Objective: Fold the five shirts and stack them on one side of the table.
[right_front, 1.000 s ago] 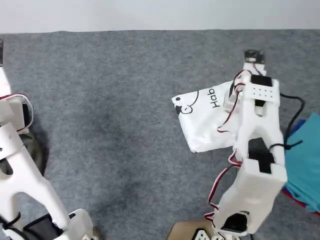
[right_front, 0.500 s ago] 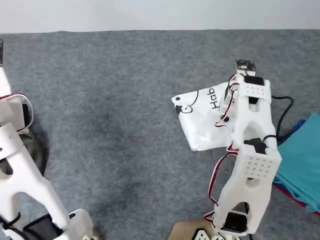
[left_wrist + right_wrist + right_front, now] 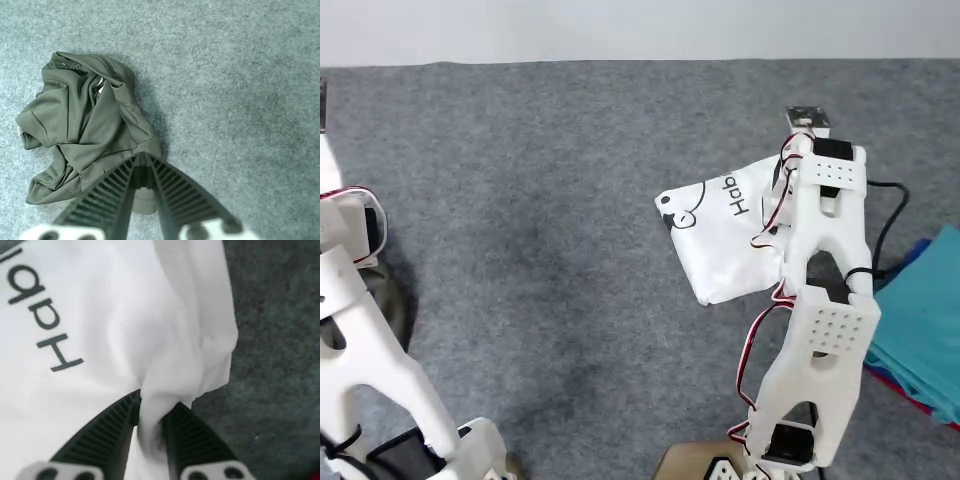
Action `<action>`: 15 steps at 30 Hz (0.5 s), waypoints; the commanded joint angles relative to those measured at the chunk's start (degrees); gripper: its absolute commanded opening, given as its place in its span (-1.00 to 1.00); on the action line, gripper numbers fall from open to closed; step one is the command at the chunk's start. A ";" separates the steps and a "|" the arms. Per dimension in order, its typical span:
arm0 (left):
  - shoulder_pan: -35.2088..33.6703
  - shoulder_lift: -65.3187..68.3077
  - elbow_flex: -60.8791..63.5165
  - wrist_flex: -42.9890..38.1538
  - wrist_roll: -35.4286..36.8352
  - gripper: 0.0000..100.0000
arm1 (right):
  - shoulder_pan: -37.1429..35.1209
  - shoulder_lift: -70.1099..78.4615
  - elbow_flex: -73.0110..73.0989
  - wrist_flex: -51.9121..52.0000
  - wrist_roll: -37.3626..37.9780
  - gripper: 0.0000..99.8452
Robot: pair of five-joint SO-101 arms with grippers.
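Jaws of the right gripper [image 3: 150, 412] are pinching a fold of one white printed shirt [image 3: 100, 315] on the grey felt table [image 3: 540, 200]. Those of the left gripper [image 3: 142, 162] are pressing together above one crumpled olive shirt [image 3: 85, 120]. One folded teal shirt [image 3: 932, 320] is lying at the right edge.

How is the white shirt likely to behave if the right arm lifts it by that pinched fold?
Probably floppy: the white shirt bunches into soft creases where the right gripper pinches it, so the rest would likely hang and unfold. It looks thin and light. Dragged, it may catch on the rough grey table covering rather than slide.
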 commanded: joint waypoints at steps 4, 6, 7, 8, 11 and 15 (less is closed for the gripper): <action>0.35 -1.67 -0.22 1.14 -0.53 -0.99 | 2.86 0.84 -6.15 -9.19 15.56 -0.98; 0.35 -1.67 -0.22 1.14 -0.53 -0.99 | 3.47 1.10 -6.24 -12.97 21.27 -0.98; 0.35 -1.67 -0.22 1.14 -0.53 -0.99 | 3.56 1.10 -6.24 -14.46 23.65 -0.98; 0.35 -1.67 -0.22 1.14 -0.53 -0.99 | 3.56 1.19 -6.24 -15.60 25.93 -0.98; 0.35 -1.67 -0.22 1.14 -0.53 -0.99 | 3.21 1.19 -6.24 -16.66 30.95 -0.97; 0.35 -1.67 -0.22 1.14 -0.53 -0.99 | 3.21 0.92 -6.24 -16.04 30.86 -0.75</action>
